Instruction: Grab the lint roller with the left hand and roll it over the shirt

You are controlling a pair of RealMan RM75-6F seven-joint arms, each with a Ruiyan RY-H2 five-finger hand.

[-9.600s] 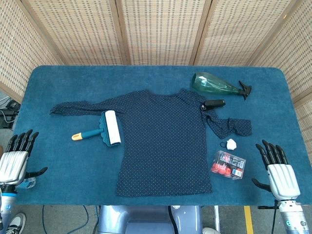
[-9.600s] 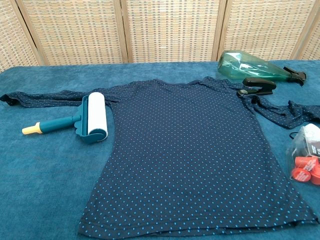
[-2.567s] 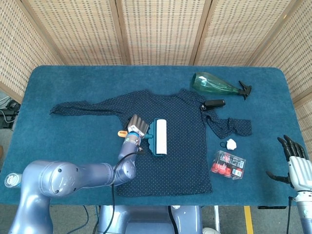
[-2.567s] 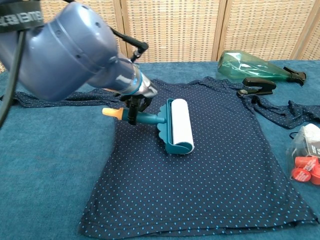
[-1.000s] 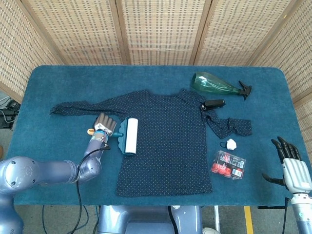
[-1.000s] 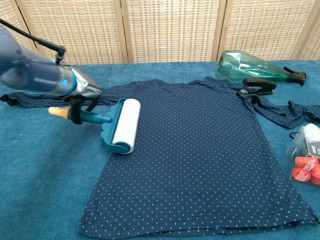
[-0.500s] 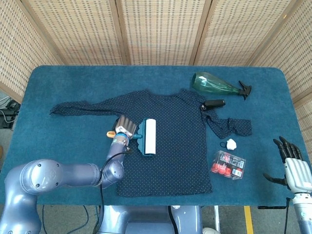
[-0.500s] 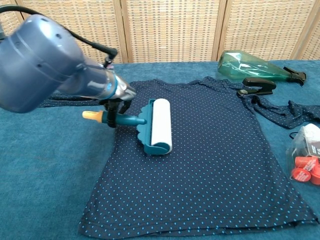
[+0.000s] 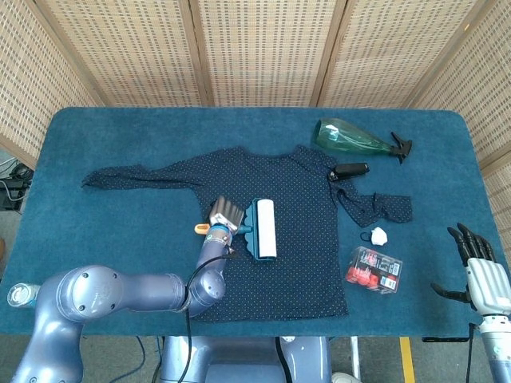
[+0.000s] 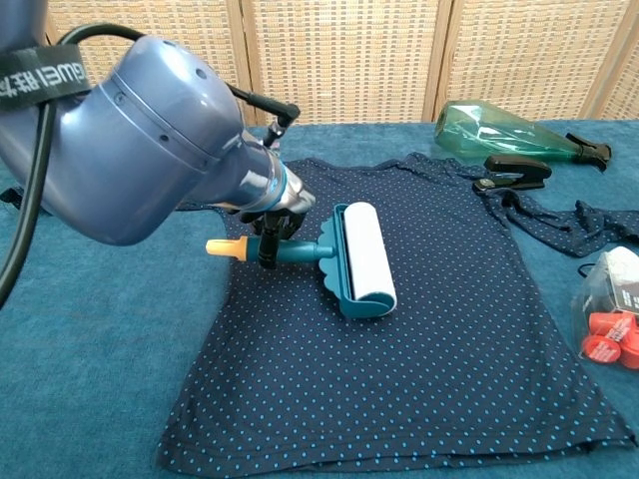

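Note:
A dark blue dotted shirt [image 9: 295, 239] [image 10: 449, 329] lies flat across the middle of the table. The lint roller [image 9: 263, 229] [image 10: 364, 257], teal with a white roll and a yellow handle tip, rests on the shirt's left-centre. My left hand [image 9: 224, 216] [image 10: 268, 228] grips its teal handle, the big arm body filling the chest view's left. My right hand [image 9: 477, 271] hovers off the table's right front corner, fingers spread, holding nothing; the chest view does not show it.
A green spray bottle [image 9: 351, 137] [image 10: 499, 132] lies at the back right, a black stapler [image 9: 350, 171] [image 10: 514, 172] on the shirt's right sleeve. A clear pack of red items [image 9: 374, 270] [image 10: 609, 309] and a small white object [image 9: 379, 235] sit at the right front.
My left hand has rolled the lint roller rightward, from the shirt's left edge onto its middle. The right hand has stayed put.

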